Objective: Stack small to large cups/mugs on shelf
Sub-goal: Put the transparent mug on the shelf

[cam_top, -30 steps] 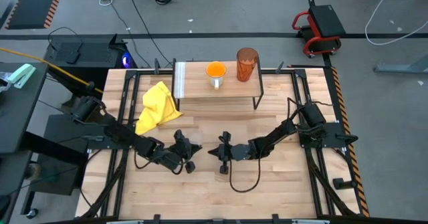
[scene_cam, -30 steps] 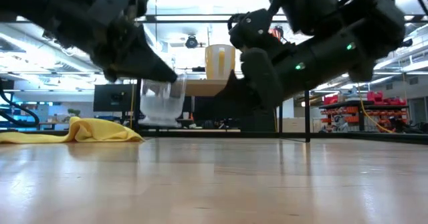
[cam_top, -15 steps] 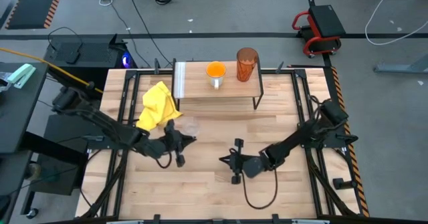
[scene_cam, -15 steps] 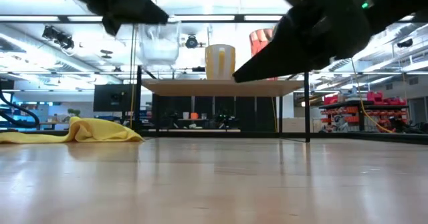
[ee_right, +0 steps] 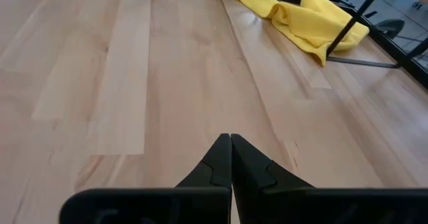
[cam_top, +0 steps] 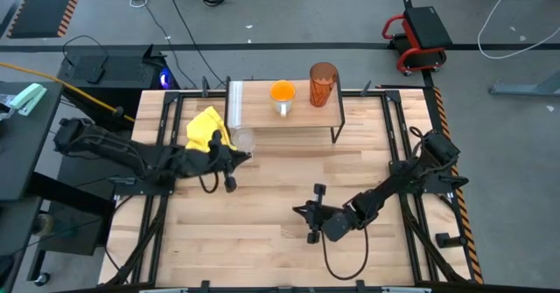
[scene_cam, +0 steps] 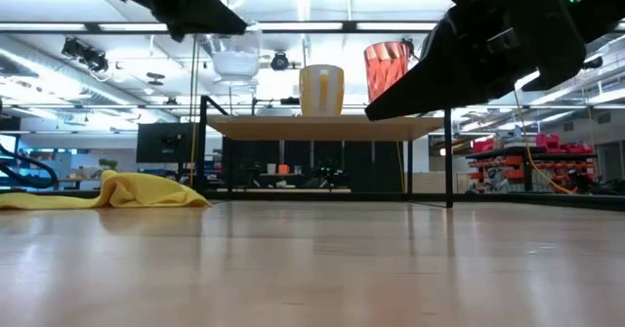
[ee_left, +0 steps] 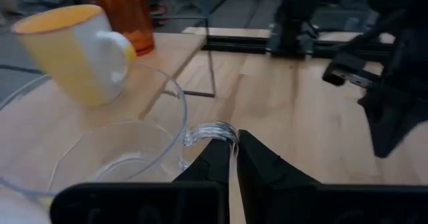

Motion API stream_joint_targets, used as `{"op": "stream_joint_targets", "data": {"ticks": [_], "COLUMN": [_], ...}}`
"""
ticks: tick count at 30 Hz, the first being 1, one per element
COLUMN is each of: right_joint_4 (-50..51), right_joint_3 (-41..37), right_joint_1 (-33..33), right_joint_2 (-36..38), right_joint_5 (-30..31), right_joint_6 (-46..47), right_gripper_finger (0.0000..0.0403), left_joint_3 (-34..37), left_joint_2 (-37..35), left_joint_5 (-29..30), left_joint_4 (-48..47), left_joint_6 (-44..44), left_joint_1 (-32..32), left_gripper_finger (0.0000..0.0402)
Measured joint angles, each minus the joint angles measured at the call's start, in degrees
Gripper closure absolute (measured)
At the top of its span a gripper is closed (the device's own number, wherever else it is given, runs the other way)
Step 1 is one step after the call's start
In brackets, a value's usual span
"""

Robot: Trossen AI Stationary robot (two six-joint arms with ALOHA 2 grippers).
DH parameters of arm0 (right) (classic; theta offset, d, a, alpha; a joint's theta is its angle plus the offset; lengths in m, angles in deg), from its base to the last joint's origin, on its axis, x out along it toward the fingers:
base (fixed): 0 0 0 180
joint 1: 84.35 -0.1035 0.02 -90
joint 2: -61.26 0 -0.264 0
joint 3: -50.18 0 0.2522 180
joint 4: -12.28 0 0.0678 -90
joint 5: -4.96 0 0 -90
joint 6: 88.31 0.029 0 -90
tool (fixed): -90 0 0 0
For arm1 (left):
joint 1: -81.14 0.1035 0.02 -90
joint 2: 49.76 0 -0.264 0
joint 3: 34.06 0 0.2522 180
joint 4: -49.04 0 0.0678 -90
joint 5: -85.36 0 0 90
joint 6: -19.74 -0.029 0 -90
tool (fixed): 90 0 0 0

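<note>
With my left gripper (ee_left: 233, 158) pinched tight on the glass cup's (ee_left: 100, 150) handle, I've got the cup up in the air, upright, held clear of the tabletop (cam_top: 280, 232). From above, the cup (cam_top: 244, 139) hangs just off the shelf's (cam_top: 306, 116) front left corner, right beside the pale strip along its short edge. In the low view the cup (scene_cam: 232, 56) rides higher than the shelf board (scene_cam: 322, 124).

On the shelf the mug (cam_top: 282, 94) sits near the middle, orange inside, yellow and white striped outside, and the tumbler (cam_top: 322, 83) stands upright just to its right, the two near each other but apart. Through my left wrist camera the mug (ee_left: 73, 53) is just past the cup's rim, with the tumbler (ee_left: 124, 13) behind it.

Beside the cup, the yellow cloth (cam_top: 208, 129) lies crumpled on the table at the shelf's left end, under my left arm. One thin black shelf leg stands near the cup's side.

My right gripper (ee_right: 230, 158) is pressed together on nothing, low over bare wood toward the front of the table (cam_top: 313, 214), well apart from the shelf.
</note>
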Motion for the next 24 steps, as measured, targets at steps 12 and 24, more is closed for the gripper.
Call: {"op": "stream_joint_targets", "data": {"ticks": [12,24], "right_joint_4": [1.0,3.7], "right_joint_3": [0.0,-2.6], "right_joint_1": [0.9,4.9], "right_joint_2": [0.0,0.0], "right_joint_5": [0.3,0.5], "right_joint_6": [-0.3,0.2], "right_gripper_finger": [0.0398,0.0398], "left_joint_3": [0.0,0.0], "left_joint_2": [-0.2,-0.2], "left_joint_5": [-25.1,-47.2], "left_joint_4": [-0.2,1.6], "left_joint_6": [-6.0,-10.7], "left_joint_1": [21.3,39.5], "left_gripper_finger": [0.0385,0.0385]}}
